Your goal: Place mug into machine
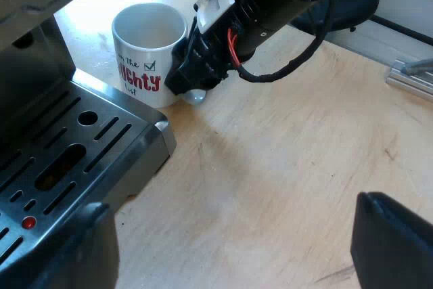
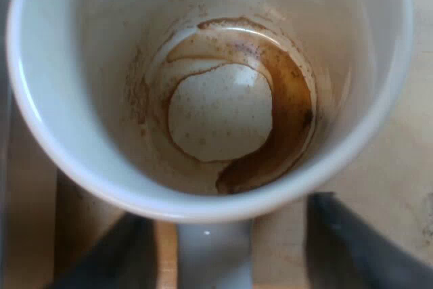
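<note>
Mug point(image 2: 216, 99) sits close beneath our right gripper point(image 2: 230, 235), with brown coffee dregs ringing its bottom. Its handle point(image 2: 213, 255) lies between our two spread fingers point(image 2: 108, 252), and neither finger touches it. Our left gripper point(image 1: 233, 255) hangs with its fingers wide apart and nothing between them, over the wooden table point(image 1: 284, 167) beside the espresso machine's drip tray point(image 1: 67, 153). Farther off, the mug stands upright on the table, just beside the tray's corner
</note>
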Robot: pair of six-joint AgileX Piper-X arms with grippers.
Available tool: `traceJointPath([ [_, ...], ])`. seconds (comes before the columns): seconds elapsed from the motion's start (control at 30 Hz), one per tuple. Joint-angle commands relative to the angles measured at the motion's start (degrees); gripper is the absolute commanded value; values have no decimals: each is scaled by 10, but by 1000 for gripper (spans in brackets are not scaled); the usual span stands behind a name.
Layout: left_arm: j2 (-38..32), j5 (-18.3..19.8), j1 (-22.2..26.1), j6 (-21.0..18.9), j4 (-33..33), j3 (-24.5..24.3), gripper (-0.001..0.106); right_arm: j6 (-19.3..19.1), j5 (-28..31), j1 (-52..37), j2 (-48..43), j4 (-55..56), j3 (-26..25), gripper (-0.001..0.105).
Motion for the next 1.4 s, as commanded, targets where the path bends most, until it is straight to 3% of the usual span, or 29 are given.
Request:
traceJointPath([
  [0.03,-1,2,-2,-1,-1,-4,72,-8,-1,-2,-4,-4,-5,33],
  [0.27,-1,2,-2,-1,-1,-4,72,-8,-1,-2,-9,17,-5,0],
  [0.87,-8,-3,-2,-3,-1,-4,72,-24,12,2,-142,112,-5,0],
  [1.0,-45,-50,-2,-6,1,-4,72,-24,12,2,-183,151,-5,0],
  [1.4,-144,-94,-2,-9,80,-4,72,-29,11,10,-282,281,-5,0],
])
